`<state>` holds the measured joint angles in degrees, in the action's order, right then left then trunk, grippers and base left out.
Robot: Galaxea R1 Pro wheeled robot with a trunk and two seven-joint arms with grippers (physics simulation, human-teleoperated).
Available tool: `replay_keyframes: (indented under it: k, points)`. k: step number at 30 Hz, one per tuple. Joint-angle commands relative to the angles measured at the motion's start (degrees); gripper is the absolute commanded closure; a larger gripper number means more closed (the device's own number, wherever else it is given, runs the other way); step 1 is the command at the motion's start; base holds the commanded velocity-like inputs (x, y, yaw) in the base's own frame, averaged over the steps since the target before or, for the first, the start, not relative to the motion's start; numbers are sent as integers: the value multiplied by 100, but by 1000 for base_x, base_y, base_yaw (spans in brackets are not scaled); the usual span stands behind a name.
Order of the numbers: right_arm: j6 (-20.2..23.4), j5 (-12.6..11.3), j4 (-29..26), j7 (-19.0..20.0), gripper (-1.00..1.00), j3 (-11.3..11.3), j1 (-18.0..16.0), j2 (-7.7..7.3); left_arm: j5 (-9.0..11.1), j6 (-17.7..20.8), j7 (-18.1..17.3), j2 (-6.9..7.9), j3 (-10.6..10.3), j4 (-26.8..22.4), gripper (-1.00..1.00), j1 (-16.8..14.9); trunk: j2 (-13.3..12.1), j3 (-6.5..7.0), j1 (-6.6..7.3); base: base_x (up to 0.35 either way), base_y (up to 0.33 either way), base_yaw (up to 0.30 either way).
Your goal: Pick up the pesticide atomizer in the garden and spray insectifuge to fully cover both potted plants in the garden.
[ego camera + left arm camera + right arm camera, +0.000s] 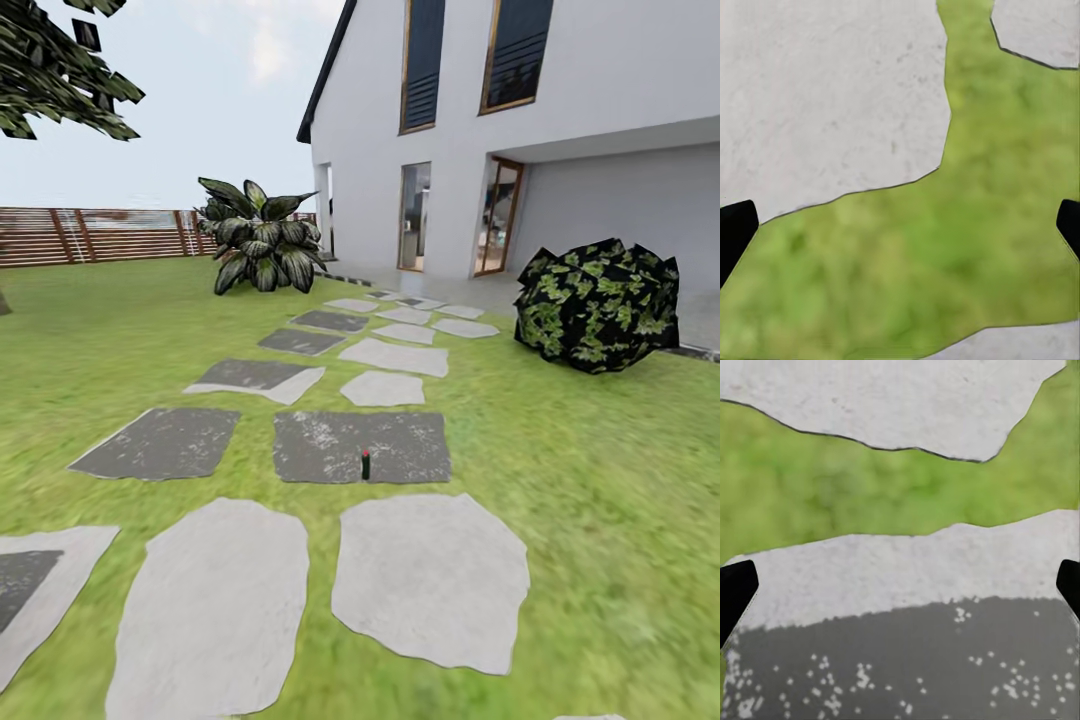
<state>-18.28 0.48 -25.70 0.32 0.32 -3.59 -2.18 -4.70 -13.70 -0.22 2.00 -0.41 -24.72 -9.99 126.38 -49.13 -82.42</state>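
Note:
The pesticide atomizer (365, 465), a small dark upright bottle, stands on a dark grey stepping stone (400, 445) in the middle of the lawn, some way ahead of me. The potted plants are in view. My left gripper (900, 232) hangs open over grass beside a pale stone, its dark fingertips (735, 234) at the frame's edges. My right gripper (900, 592) is open too, over a pale stone with a dark shaded part, and holds nothing.
Pale and dark stepping stones (425, 580) lead across the lawn toward a white house (560, 150). A big broad-leaved shrub (258, 240) stands by the brown slatted fence (90, 235). A dark angular bush (598, 305) sits on the right.

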Motion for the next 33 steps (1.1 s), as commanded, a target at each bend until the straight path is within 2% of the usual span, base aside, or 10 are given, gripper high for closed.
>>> replay_keyframes:
  k: [1,27,33]
  points:
    - [-18,5,4,3,-100,3,-2,-1,-49,-19,4,2,-3,2,-100,-3,2,-5,-2,337,0,0]
    - [-18,6,4,3,-100,3,-1,-1,-49,-18,4,2,-3,3,-100,-3,2,-5,-2,338,0,0]
    - [-18,6,4,3,-100,6,-2,-1,-49,-17,4,2,-4,3,-100,-3,2,-5,-2,321,-93,0]
